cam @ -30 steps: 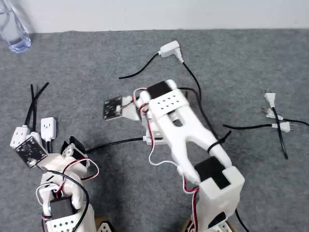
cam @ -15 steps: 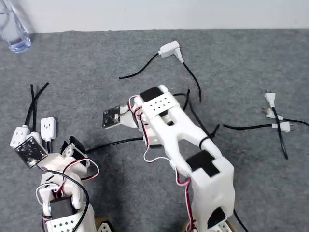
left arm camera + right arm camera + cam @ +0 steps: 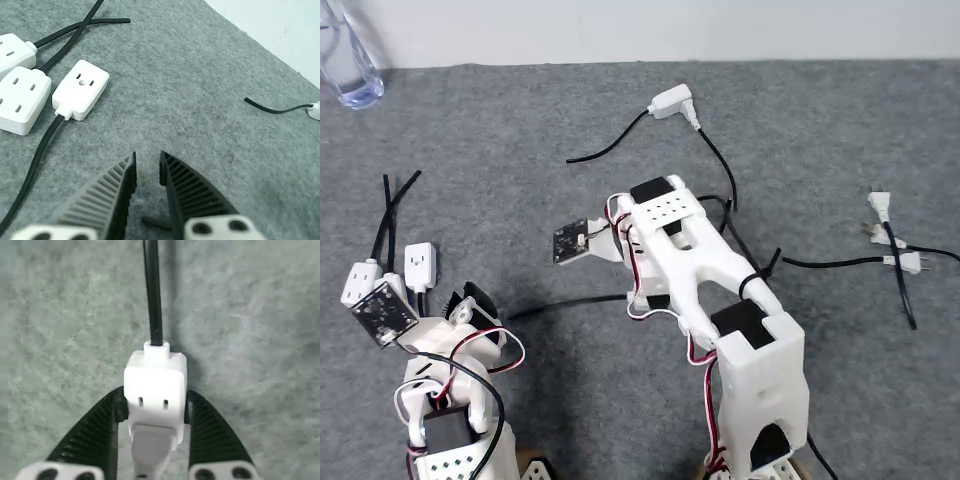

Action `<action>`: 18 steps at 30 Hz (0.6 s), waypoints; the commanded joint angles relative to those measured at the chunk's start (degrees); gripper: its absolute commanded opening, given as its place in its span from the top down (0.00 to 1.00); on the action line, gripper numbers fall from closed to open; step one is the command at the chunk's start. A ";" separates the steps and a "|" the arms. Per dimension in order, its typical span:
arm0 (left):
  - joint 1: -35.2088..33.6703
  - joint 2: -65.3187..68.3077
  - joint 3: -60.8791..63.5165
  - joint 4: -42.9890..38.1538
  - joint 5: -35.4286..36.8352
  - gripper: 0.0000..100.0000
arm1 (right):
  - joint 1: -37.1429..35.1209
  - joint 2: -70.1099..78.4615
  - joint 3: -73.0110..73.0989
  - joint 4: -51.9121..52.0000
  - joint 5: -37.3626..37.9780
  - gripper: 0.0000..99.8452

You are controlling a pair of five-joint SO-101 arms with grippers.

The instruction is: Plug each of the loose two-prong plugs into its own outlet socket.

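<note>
grey felt table (image 3: 820, 120) | white wall (image 3: 620, 30) | left pincer (image 3: 147, 160) ajar, empty | right pincer (image 3: 155, 402) clamps outlet socket (image 3: 155, 372)

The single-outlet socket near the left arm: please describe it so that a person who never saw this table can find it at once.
On the grey felt table, find the group of white sockets beside the left hand. The single-outlet socket is the one nearest that hand; it has one outlet face, while the neighbour shows two pairs of slots.
</note>
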 commanded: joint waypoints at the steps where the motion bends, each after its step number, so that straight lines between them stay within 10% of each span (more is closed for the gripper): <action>1: -0.26 -0.79 -0.40 0.09 -0.53 0.92 | 0.84 -4.53 -2.81 6.29 0.44 0.99; 12: -0.26 -0.70 -0.40 0.26 -0.53 0.92 | 1.36 -35.56 -4.13 18.07 0.00 0.99; 18: -0.26 -0.62 -0.40 0.26 -0.53 0.92 | 11.03 -44.26 -1.05 -2.51 -3.34 0.99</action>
